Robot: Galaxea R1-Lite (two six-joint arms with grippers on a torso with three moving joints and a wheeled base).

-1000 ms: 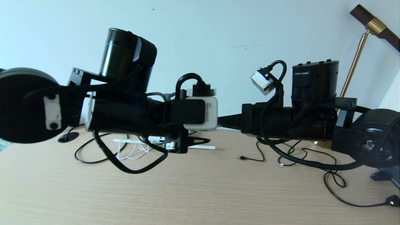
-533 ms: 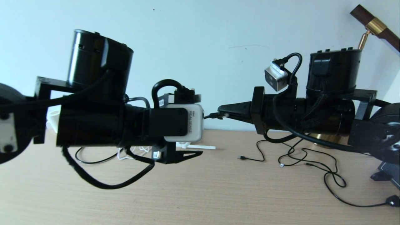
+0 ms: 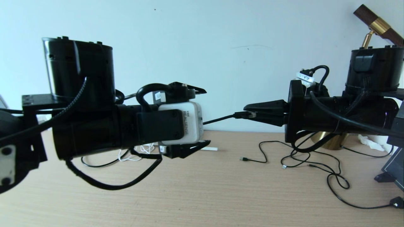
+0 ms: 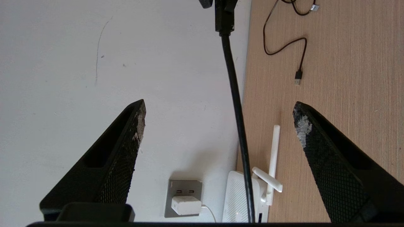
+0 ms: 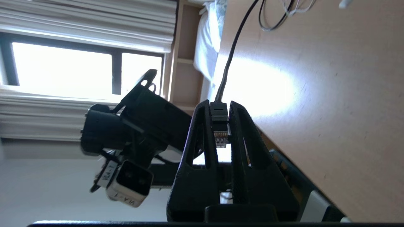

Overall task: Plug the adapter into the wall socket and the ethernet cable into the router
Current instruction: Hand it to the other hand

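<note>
Power already looked dealt with: the small white rounded-cube adapter (image 4: 186,205) sat pushed into the grey square wall socket (image 4: 184,188), its thin white cord trailing toward the flat white router with stick antennas (image 4: 236,201) on the pale wooden worktop (image 3: 202,195), just beside the socket. That left the network lead as the step in hand.

The right pincer (image 5: 221,107), held level above the worktop, was clenched on the thick black ethernet cable (image 4: 235,104) right behind its clear clip plug (image 5: 220,138); the plug lay between the two fingers, pointing back toward the wrist, and the cable ran from the fingertips toward the router. The left pincer (image 4: 219,110) stood released and wide, the cable passing between its fingers without touching either.

My guess was that the plug was facing the wrong way to go in as held. The next move seemed to call for a hand-over or regrip, the left pincer taking the cable near the plug so the clear tip could be turned toward the router's port edge and pushed in squarely.
</note>
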